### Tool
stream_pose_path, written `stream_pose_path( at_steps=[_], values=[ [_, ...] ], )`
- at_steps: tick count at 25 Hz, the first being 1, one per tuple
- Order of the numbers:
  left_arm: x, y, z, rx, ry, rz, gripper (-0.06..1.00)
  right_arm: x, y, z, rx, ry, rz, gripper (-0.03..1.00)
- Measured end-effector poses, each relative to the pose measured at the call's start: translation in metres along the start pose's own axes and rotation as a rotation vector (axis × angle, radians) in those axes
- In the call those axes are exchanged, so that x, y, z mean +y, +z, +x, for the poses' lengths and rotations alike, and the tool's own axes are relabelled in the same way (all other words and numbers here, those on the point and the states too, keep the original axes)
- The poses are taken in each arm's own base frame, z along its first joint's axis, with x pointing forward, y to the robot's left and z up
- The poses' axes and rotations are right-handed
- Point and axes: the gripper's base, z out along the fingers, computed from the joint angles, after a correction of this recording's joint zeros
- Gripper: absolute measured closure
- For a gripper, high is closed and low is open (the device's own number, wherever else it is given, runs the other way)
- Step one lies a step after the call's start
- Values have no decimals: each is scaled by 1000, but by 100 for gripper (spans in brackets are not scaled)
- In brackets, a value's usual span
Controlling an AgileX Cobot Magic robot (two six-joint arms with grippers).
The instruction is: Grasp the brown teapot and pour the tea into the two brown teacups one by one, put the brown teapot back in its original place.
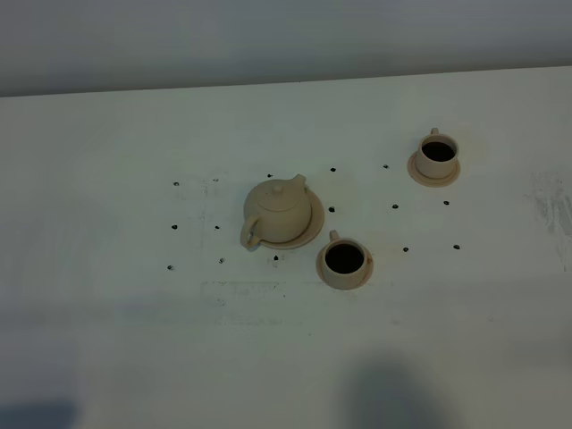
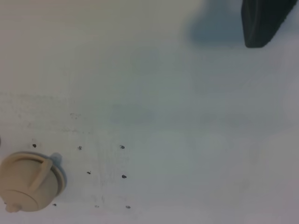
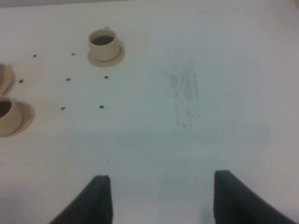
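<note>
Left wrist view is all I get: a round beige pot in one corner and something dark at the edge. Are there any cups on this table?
Observer: Yes, two. In the exterior high view the near teacup sits close beside the brown teapot, toward the right of that view. The far teacup stands farther off to the right.
Operator: Is there anything in them yet?
Observer: Both look dark inside, as if they hold tea.
</note>
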Motion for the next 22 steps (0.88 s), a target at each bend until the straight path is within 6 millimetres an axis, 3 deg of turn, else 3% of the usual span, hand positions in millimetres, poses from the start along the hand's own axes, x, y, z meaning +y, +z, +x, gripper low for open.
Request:
stream_pose_path(
  at_steps=[22],
  values=[
    [0, 0, 0, 0, 0, 0, 54, 0, 0, 0, 0, 1, 0, 50]
  ],
)
